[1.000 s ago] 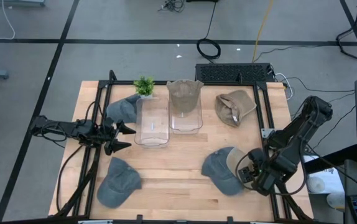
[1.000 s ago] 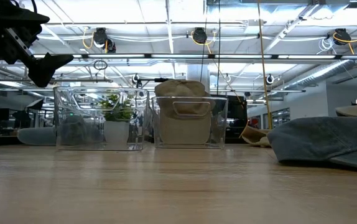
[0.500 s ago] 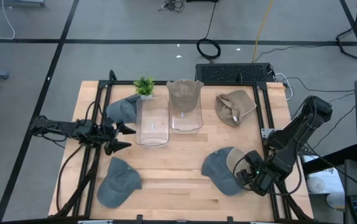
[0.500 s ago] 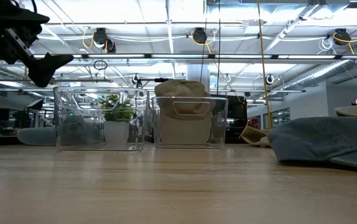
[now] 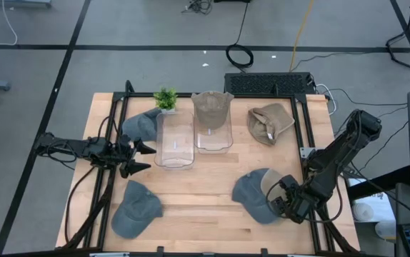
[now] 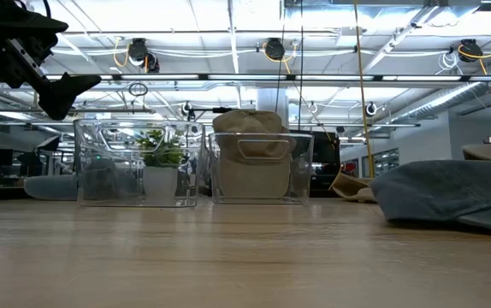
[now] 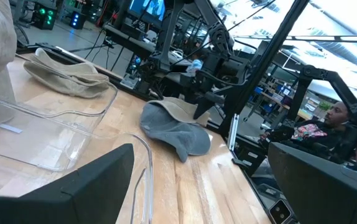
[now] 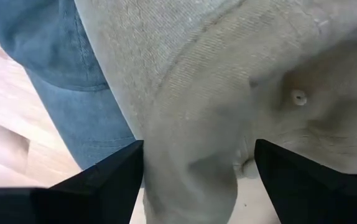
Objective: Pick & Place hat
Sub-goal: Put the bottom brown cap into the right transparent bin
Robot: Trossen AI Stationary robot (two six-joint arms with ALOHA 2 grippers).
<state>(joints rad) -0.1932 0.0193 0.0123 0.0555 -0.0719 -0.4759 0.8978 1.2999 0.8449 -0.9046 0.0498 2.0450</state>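
The pale honey-coloured wooden table [image 5: 205,182] shows plank seams and light grain, framed by a black metal rail [image 5: 305,128]. Two see-through, colourless plastic bins stand on it: the left clear bin [image 5: 174,140] shows the wood through its base, the right clear bin [image 5: 213,128] holds a beige cloth cap [image 5: 212,107]. A second tan cap [image 5: 269,123] has a darker brown band inside. Three caps are slate blue-grey: the blue-grey cap near the front left [image 5: 135,208], the blue-grey cap behind the left bin [image 5: 141,123], and the blue-grey cap with a khaki cap lying over it. A small bright green plant [image 5: 166,98] sits in a white pot [image 6: 160,183]. Both arms are matt black. The floor [image 5: 119,43] is grey with black lines.
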